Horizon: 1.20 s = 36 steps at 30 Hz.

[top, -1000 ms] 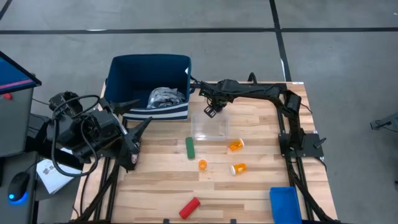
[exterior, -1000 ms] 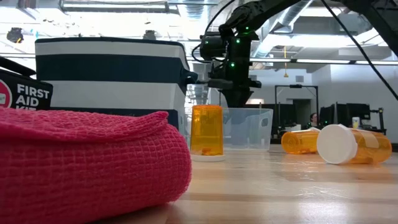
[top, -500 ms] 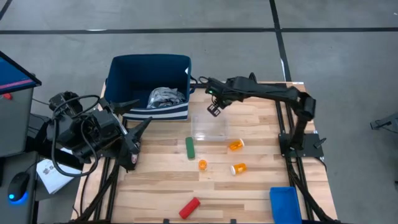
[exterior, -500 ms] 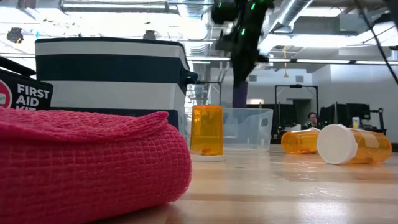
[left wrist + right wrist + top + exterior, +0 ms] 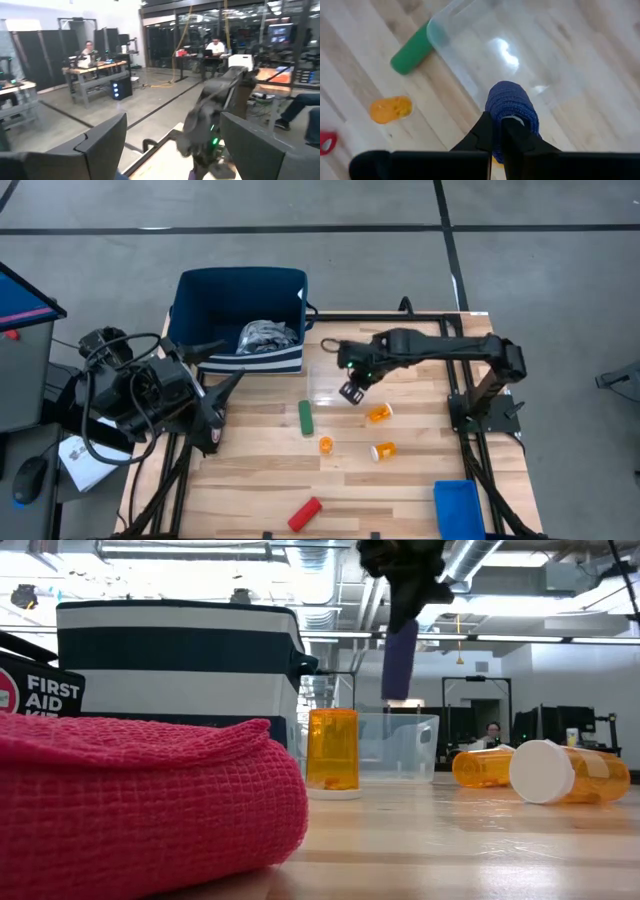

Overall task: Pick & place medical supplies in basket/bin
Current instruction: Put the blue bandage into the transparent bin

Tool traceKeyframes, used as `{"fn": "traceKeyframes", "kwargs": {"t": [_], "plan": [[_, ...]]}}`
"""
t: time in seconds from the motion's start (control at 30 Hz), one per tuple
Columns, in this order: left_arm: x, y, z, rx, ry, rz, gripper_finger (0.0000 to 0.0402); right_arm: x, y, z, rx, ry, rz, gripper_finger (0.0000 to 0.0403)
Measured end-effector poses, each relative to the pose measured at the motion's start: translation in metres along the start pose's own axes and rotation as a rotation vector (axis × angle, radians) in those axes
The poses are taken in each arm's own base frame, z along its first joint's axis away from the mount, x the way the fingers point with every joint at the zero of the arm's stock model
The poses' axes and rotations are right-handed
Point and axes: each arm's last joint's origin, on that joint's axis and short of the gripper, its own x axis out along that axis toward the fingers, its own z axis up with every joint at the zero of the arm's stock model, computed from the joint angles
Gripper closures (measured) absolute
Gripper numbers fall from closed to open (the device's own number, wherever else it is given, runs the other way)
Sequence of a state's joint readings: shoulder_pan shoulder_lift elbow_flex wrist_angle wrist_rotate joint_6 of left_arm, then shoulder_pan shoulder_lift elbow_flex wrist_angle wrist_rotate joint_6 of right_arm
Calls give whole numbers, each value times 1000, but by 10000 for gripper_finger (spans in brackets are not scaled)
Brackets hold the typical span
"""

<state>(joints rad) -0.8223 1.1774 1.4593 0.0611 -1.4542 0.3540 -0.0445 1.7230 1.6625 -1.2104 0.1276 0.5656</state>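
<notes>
My right gripper (image 5: pixel 350 390) hangs above the clear tray (image 5: pixel 337 383), shut on a purple cylinder (image 5: pixel 399 660) that also shows in the right wrist view (image 5: pixel 511 105). The navy basket (image 5: pixel 240 277) stands at the table's far left with the grey-blue cloth bundle (image 5: pixel 268 335) inside it. A green cylinder (image 5: pixel 306 418), three orange pill bottles (image 5: pixel 380 413) (image 5: pixel 326 445) (image 5: pixel 384 451) and a red cylinder (image 5: pixel 305 513) lie on the table. The blue bin (image 5: pixel 458 508) sits at the near right corner. My left gripper (image 5: pixel 172 145) waits open at the table's left edge. My right gripper holds the purple cylinder by its upper end (image 5: pixel 506 117), pinched between the two fingers (image 5: pixel 485 132). The fingers come from above, pointing down. The cylinder hangs upright below them, lifted clear above the tray (image 5: pixel 520 45).
The low view has the red cylinder (image 5: pixel 140 800) close in front, one orange bottle (image 5: pixel 332 750) standing upright and two (image 5: pixel 485 767) (image 5: pixel 570 772) lying on their sides. A first aid kit (image 5: pixel 35 690) shows at the left. People sit at desks beyond the table.
My right gripper has moved from beside the basket's corner toward the table's near edge, over the clear tray, and has risen. It has closed on the purple cylinder, which now hangs higher above the tray.
</notes>
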Motion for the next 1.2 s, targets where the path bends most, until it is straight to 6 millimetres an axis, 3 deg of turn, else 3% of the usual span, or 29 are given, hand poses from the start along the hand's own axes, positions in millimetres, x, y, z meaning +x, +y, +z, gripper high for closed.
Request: {"fn": "traceKeyframes", "kwargs": {"t": [0.23, 0.4, 0.77, 1.2], "plan": [[0, -2, 0, -2, -11, -29, 92, 36, 6, 2, -38, 107, -85, 394], [-1, -5, -1, -4, -15, -52, 92, 48, 10, 2, -59, 110, -116, 394], [-1, -9, -3, -20, -13, -55, 92, 66, 7, -3, -62, 108, -133, 394], [-1, -9, -3, -26, -13, -56, 92, 80, -1, -1, -5, 102, -38, 396]]}}
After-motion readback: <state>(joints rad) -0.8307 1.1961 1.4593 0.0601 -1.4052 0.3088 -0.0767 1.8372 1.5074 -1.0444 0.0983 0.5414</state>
